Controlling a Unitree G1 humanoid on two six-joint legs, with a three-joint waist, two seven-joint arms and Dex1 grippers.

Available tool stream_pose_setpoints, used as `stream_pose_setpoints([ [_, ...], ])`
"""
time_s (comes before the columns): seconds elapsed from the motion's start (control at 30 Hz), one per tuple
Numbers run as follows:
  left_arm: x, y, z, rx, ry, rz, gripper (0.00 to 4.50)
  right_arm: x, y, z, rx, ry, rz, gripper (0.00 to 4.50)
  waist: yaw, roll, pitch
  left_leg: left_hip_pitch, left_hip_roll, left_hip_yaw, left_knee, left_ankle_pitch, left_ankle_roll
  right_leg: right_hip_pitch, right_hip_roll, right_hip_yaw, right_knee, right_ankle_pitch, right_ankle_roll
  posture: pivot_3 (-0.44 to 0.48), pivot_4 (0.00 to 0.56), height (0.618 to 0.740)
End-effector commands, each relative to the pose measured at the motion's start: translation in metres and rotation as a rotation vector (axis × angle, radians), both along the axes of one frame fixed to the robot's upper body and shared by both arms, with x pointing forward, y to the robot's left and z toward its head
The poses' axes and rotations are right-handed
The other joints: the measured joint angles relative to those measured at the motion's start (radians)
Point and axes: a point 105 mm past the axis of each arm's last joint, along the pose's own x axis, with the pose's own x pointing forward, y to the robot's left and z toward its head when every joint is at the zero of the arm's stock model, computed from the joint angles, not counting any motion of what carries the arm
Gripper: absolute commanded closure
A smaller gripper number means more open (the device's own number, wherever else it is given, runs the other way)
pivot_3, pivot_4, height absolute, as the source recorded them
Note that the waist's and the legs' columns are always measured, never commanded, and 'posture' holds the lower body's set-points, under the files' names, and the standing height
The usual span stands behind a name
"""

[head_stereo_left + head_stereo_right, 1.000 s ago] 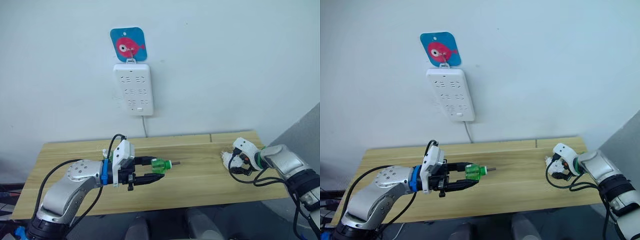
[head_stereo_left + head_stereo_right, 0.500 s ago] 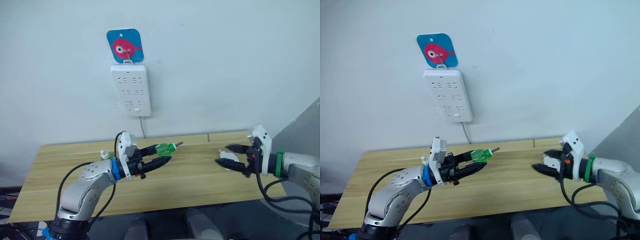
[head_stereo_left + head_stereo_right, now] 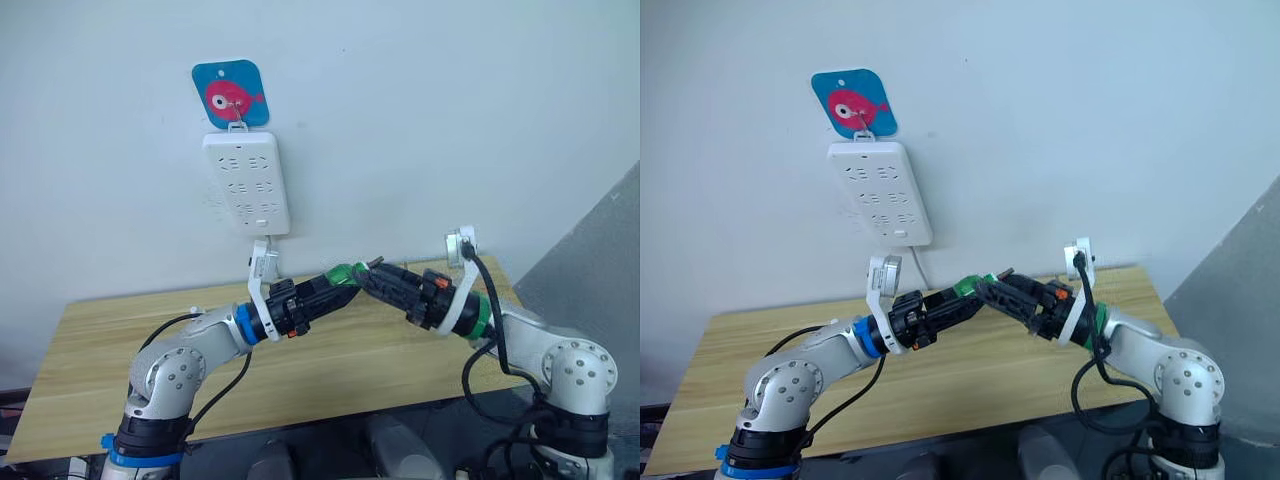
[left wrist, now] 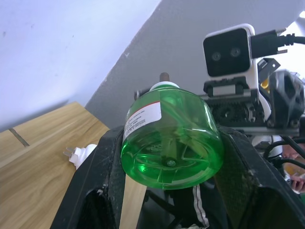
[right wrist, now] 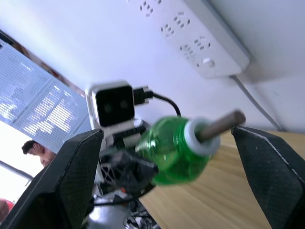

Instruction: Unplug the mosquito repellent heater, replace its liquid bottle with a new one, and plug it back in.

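A green liquid bottle [image 3: 345, 272] with a white collar and a wick hangs above the table, with my left gripper [image 3: 343, 279] shut on its body. In the left wrist view the bottle [image 4: 167, 138] sits base-on between both fingers. My right gripper [image 3: 373, 276] meets it from the right. In the right wrist view it stands open, one finger [image 5: 76, 176] on each side of the bottle's wick end [image 5: 217, 125], not touching it. The mosquito repellent heater [image 4: 78, 155] lies on the wooden table, prongs showing, apart from both grippers.
A long white power strip [image 3: 245, 183] hangs on the wall under a blue fish hook plate [image 3: 227, 93], its cord running down behind the wooden table [image 3: 100, 340]. A grey panel [image 3: 590, 270] stands at the right. A person's head [image 5: 35, 150] shows far off in the right wrist view.
My left gripper has lifted the green bottle up and to the right. My right gripper has swung left from the heater to the bottle's wick end. The head camera has shifted.
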Motion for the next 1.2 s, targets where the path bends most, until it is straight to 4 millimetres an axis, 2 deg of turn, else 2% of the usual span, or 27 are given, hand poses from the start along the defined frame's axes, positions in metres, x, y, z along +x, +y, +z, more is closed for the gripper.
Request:
stream_pose_setpoints([
  [0.03, -0.003, -0.002, 0.017, -0.037, -0.048, 0.001, 2.28, 0.002, 0.005, 0.015, 0.070, -0.020, 0.016, 0.00, 0.000, 0.000, 0.000, 0.000, 0.000, 0.000, 0.000, 0.000, 0.000, 0.000, 0.000, 0.000, 0.000, 0.000, 0.000, -0.212, 0.106, 0.740],
  [0.37, 0.000, -0.003, 0.025, -0.081, -0.046, 0.030, 2.28, 0.002, 0.011, 0.010, 0.075, 0.023, 0.036, 0.00, 0.005, 0.000, 0.000, 0.000, 0.000, 0.000, 0.000, 0.000, 0.000, 0.000, 0.000, 0.000, 0.000, 0.000, 0.000, -0.200, 0.099, 0.740],
  [0.47, -0.001, -0.004, 0.024, -0.081, -0.041, 0.027, 2.28, 0.002, 0.012, 0.013, 0.090, 0.026, 0.039, 0.57, 0.007, 0.000, 0.000, 0.000, 0.000, 0.000, 0.000, 0.000, 0.000, 0.000, 0.000, 0.000, 0.000, 0.000, 0.000, -0.200, 0.099, 0.740],
  [0.67, -0.003, -0.006, 0.021, -0.071, -0.040, 0.019, 2.28, 0.002, 0.014, 0.016, 0.111, 0.034, 0.057, 2.75, 0.010, 0.000, -0.001, 0.000, 0.000, 0.000, 0.000, 0.000, 0.000, -0.001, 0.000, 0.000, 0.000, 0.000, 0.000, -0.199, 0.096, 0.740],
  [0.7, -0.003, -0.006, 0.021, -0.070, -0.040, 0.018, 2.28, 0.001, 0.014, 0.016, 0.111, 0.035, 0.061, 3.00, 0.010, 0.000, -0.001, 0.000, 0.000, 0.000, 0.000, 0.000, 0.000, -0.001, 0.000, 0.000, 0.000, 0.000, 0.000, -0.199, 0.096, 0.740],
  [0.83, -0.005, -0.006, 0.019, -0.061, -0.040, 0.013, 2.28, -0.001, 0.016, 0.017, 0.126, 0.046, 0.081, 3.68, 0.012, 0.000, -0.001, -0.001, 0.000, 0.001, 0.000, 0.000, 0.000, -0.001, 0.000, 0.001, 0.000, 0.000, 0.000, -0.195, 0.096, 0.740],
  [1.03, -0.003, -0.003, 0.017, -0.061, -0.034, 0.017, 2.28, -0.005, 0.017, 0.018, 0.133, 0.052, 0.107, 3.68, 0.017, 0.000, -0.001, -0.001, 0.000, 0.001, 0.000, 0.000, 0.000, -0.001, 0.000, 0.001, 0.000, 0.000, 0.000, -0.189, 0.097, 0.740],
  [1.2, -0.005, 0.003, 0.010, 0.038, -0.085, 0.006, 0.59, 0.000, 0.012, 0.016, 0.115, 0.037, 0.067, 3.68, 0.019, 0.000, -0.001, -0.001, 0.000, 0.001, 0.000, 0.000, 0.000, -0.002, 0.000, 0.001, 0.000, 0.000, 0.000, -0.185, 0.100, 0.740],
])
